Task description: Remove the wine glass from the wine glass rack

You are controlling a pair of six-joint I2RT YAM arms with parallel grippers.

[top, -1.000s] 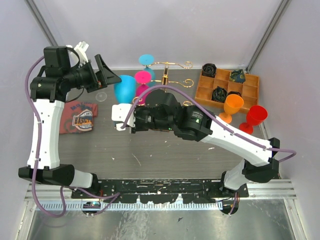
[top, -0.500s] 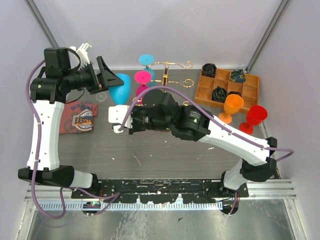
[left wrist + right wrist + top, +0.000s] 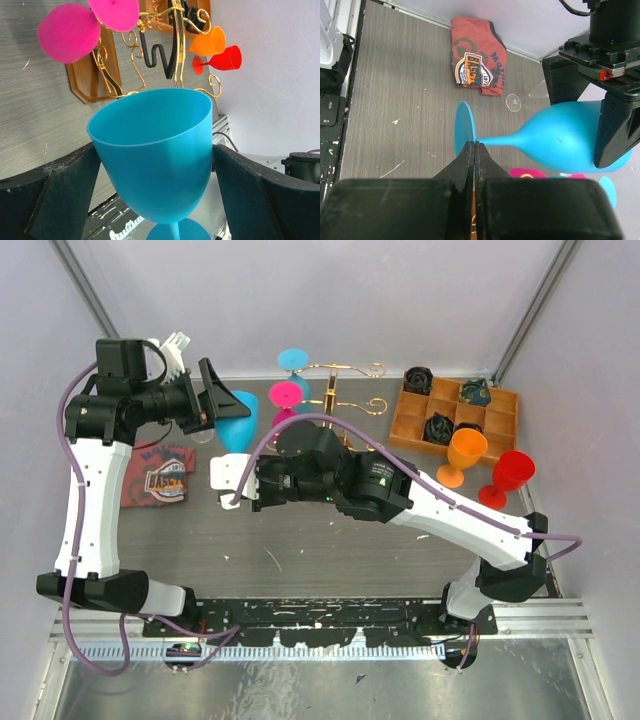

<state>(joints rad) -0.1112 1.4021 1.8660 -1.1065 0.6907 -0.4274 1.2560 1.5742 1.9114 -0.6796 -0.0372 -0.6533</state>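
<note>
The blue wine glass (image 3: 238,420) is off the gold wire rack (image 3: 335,390) and lies on its side in the air, left of it. My right gripper (image 3: 238,462) is shut on the rim of the glass's foot (image 3: 463,131). The stem (image 3: 495,141) runs to the bowl (image 3: 565,135). My left gripper (image 3: 155,172) is open, and its fingers (image 3: 65,192) straddle the bowl (image 3: 155,150), close to its sides. A pink glass (image 3: 285,395) and a cyan glass (image 3: 293,360) hang on the rack (image 3: 167,45).
An orange glass (image 3: 466,450) and a red glass (image 3: 512,472) stand at the right, in front of a compartmented wooden tray (image 3: 455,410). A red printed cloth (image 3: 160,475) lies at the left. A small clear glass (image 3: 513,102) lies beside it.
My right gripper has carried the blue glass leftwards, away from the rack. My left gripper has moved over the bowl so that its fingers now flank it.
</note>
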